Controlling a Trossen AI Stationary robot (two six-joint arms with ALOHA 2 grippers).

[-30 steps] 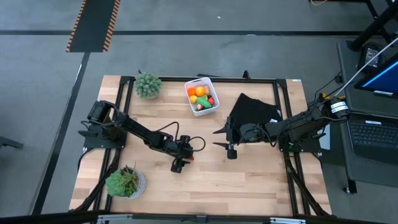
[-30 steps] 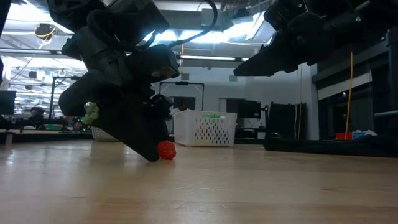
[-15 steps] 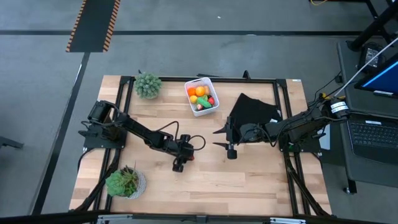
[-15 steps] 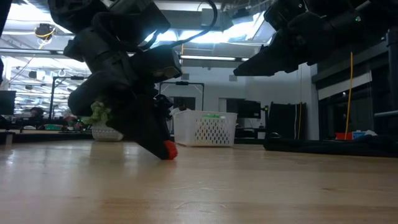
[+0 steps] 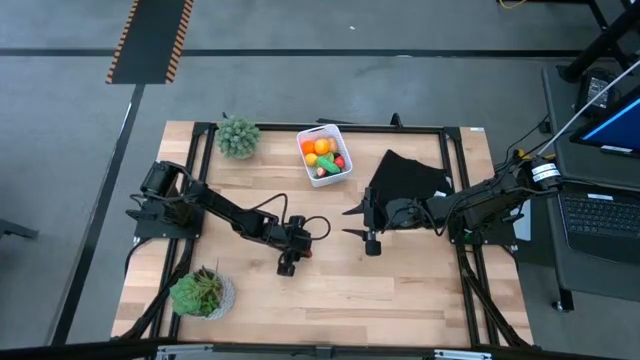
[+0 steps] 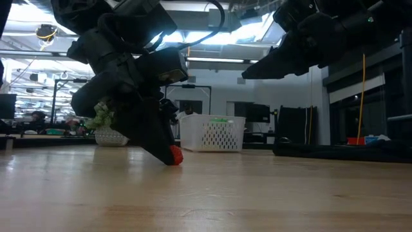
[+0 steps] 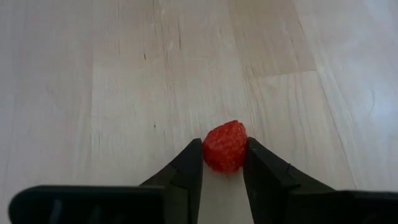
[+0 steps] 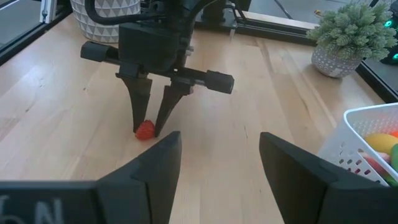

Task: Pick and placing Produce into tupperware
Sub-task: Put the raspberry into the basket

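Far left on the wooden table (image 5: 400, 300), two potted plants: one at the front-left corner (image 5: 203, 293), one at the back-left (image 5: 238, 136); left arm reaches from the left edge toward table centre, tilted down steeply in the low view; left gripper (image 7: 224, 163) down at the table surface, fingers (image 7: 186, 169) pressed on both sides of a small red strawberry (image 7: 225, 145), so it is closed on the berry; berry sits on the wood at the fingertips, low view shows it touching the board (image 6: 175, 155); right wrist view shows the same pinch from the front, strawberry (image 8: 145, 129) between the two dark tips; behind centre, the white tupperware (image 5: 341, 133) stands near the back edge, holding orange, yellow, red and green produce (image 5: 321, 148); tub well apart from the strawberry; low view shows the tub's perforated wall (image 6: 212, 134) behind the left gripper; right of the tub a black folded cloth (image 5: 405, 178) lies on the table; right arm comes in from the right edge over the cloth, right gripper (image 8: 217, 165) raised above the table near centre, jaws apart, nothing between them; it points at the left gripper.
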